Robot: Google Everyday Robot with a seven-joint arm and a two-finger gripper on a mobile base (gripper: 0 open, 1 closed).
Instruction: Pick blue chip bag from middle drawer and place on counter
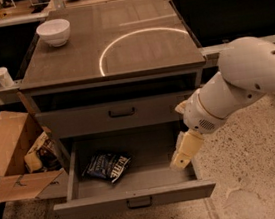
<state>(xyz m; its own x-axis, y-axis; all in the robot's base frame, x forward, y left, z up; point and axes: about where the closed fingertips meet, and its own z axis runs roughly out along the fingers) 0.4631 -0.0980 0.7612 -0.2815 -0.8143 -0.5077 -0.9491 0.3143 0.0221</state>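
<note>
The blue chip bag (pixel 107 166) lies flat on the floor of the open middle drawer (pixel 134 198), towards its left side. My gripper (pixel 184 151) hangs over the drawer's right side, pale fingers pointing down, about a hand's width to the right of the bag and not touching it. The white arm reaches in from the right. The counter (pixel 75 59) is the grey-brown cabinet top above, marked with a pale circular arc (pixel 118 41).
A white bowl (pixel 53 32) stands on the counter's back left corner. A shut drawer (pixel 122 112) sits above the open one. An open cardboard box (pixel 13 155) with crumpled wrappers stands left of the cabinet. A paper cup (pixel 3 76) stands at far left.
</note>
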